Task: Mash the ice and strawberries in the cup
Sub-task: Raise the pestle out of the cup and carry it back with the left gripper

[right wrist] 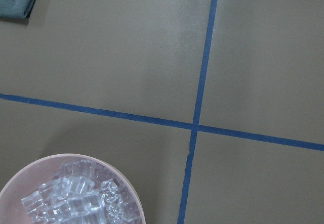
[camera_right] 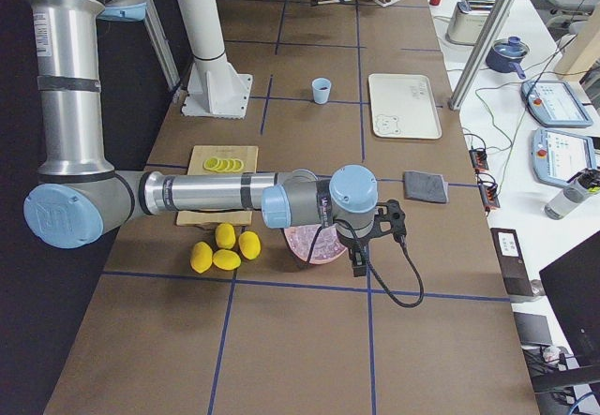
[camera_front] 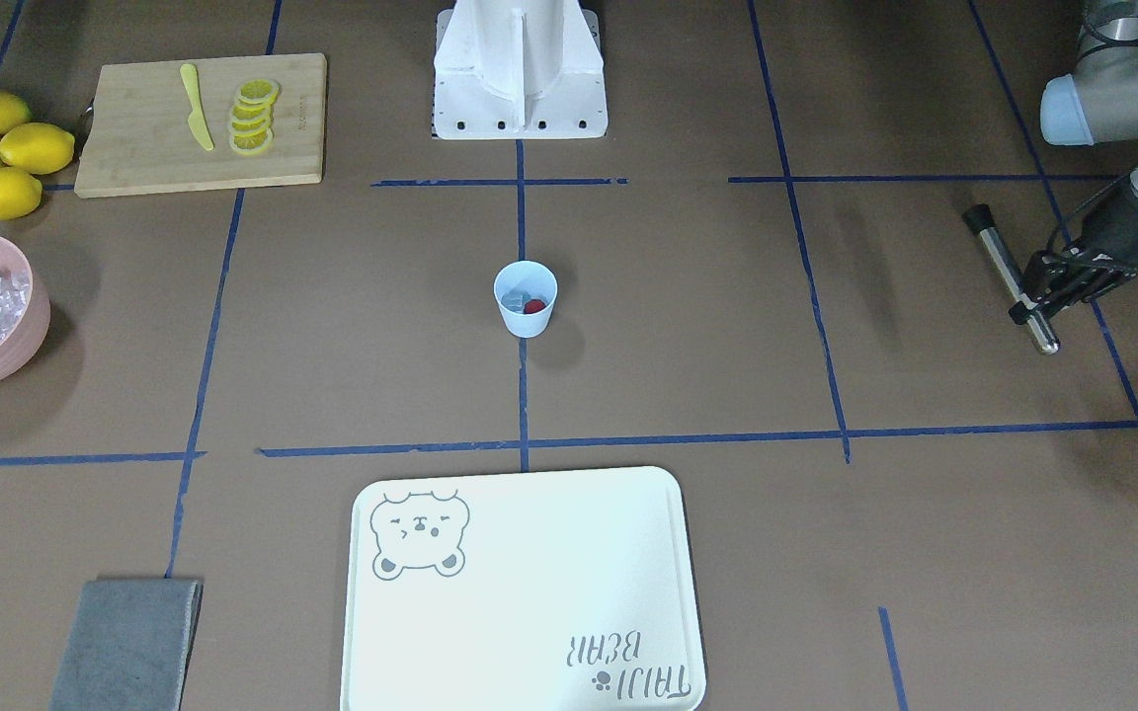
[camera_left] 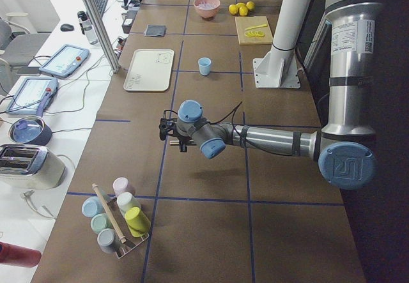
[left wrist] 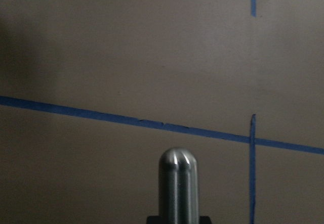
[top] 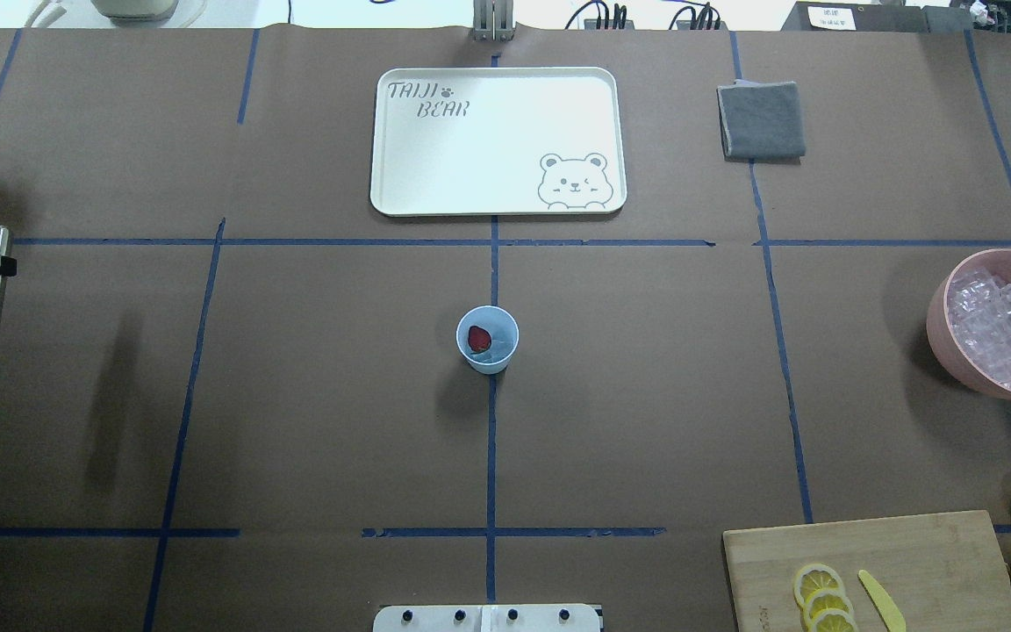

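Steel muddler (camera_front: 992, 245) in left tool (camera_front: 1025, 296) | right tool (camera_right: 361, 259): side view only

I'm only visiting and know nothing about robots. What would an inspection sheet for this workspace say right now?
Surface: brown paper table with a blue tape grid; no spills seen.
Job's things: cup upright at centre, holding a strawberry and ice.
Clutter: bowl of ice cubes, lemons, board with slices and knife, tray, cloth.
Grippers: left gripper shut on a metal rod, far from the cup; right gripper near the bowl, wide open.
Cables: one cable loops off the right wrist.
Surroundings: bench with toaster, pot, tablets; cup rack.
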Action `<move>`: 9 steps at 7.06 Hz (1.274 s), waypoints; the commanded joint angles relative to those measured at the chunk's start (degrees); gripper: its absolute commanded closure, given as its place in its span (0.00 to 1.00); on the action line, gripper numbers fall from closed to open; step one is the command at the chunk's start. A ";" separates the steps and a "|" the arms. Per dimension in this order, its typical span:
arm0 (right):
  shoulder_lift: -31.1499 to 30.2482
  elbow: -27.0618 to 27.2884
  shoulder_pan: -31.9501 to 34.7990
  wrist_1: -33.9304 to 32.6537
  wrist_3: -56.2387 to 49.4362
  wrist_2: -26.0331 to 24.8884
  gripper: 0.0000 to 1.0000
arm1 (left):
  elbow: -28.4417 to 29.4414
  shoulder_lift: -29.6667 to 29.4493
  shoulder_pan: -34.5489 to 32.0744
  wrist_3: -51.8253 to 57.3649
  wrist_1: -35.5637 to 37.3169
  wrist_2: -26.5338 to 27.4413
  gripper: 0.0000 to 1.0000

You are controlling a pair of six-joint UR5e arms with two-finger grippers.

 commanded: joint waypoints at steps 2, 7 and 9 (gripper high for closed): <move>0.06 0.00 -0.09 0.01 0.00 -0.34 0.00 | 4.20 1.63 0.17 14.20 4.32 4.28 1.00; 0.14 0.00 -0.09 0.01 0.00 -0.34 0.00 | 9.67 0.13 0.43 14.58 4.23 9.11 1.00; 0.50 0.00 -0.09 0.01 0.00 -0.52 0.00 | 9.68 0.13 0.43 14.58 4.32 9.11 0.52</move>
